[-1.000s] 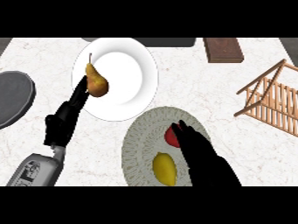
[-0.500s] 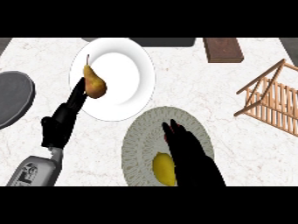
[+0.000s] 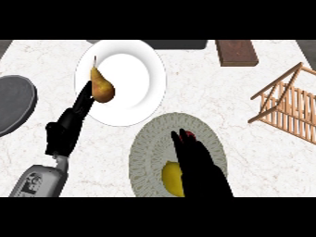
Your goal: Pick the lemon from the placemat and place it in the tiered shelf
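Observation:
A yellow lemon (image 3: 170,178) lies on the round grey woven placemat (image 3: 147,148) at the lower middle. My right hand (image 3: 200,169) stretches over the placemat with straight fingers, its left side against the lemon and covering part of it. A small red fruit (image 3: 190,135) peeks out at its fingertips. The wooden tiered shelf (image 3: 293,111) stands at the right edge of the counter. My left hand (image 3: 67,129) rests at the left with fingers extended up toward the white plate.
A white plate (image 3: 136,88) at the upper middle holds a pear (image 3: 102,88). A dark grey pan (image 3: 6,106) sits at the far left. A brown block (image 3: 237,52) lies at the top right. Bare marble lies between placemat and shelf.
My right hand has slid left and down over the placemat, covering most of the red fruit and reaching the lemon's side. The left hand has stayed still.

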Robot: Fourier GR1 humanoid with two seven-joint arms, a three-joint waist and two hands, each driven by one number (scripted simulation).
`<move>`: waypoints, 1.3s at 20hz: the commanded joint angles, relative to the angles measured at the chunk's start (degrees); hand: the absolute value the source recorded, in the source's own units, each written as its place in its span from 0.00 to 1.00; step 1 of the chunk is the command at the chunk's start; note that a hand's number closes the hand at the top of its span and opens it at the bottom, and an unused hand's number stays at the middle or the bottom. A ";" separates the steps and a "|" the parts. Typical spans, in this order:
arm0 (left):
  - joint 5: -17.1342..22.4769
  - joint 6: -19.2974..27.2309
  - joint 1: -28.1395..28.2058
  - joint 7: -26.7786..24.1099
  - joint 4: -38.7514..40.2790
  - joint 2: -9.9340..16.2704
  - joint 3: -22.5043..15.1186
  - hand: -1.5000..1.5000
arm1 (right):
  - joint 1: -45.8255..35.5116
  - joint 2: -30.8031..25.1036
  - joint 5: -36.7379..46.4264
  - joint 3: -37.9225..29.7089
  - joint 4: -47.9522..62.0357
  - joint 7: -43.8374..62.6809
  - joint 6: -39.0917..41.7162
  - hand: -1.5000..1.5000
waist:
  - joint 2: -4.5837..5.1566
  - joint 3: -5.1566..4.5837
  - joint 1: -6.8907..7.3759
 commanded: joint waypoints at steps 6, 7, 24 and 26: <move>-3.74 0.67 0.08 0.68 -0.46 -3.00 -0.06 0.50 | -0.48 1.08 0.36 1.80 2.64 6.66 0.41 0.00 | 0.01 0.00 0.00; -2.69 -1.16 1.34 1.96 -2.75 -1.06 0.75 0.50 | 2.55 1.08 3.78 4.27 5.42 4.14 -2.84 0.00 | -0.03 0.01 0.05; -5.45 -3.14 -0.87 -0.62 1.74 -4.69 4.31 0.50 | 2.10 0.18 3.99 -0.48 11.62 -0.13 -2.02 0.00 | 0.03 0.01 -0.14; -4.57 -4.49 -1.74 -0.84 4.01 -4.79 5.27 0.50 | 4.80 0.13 5.44 2.22 9.32 1.52 -2.82 0.00 | 0.02 0.01 -0.25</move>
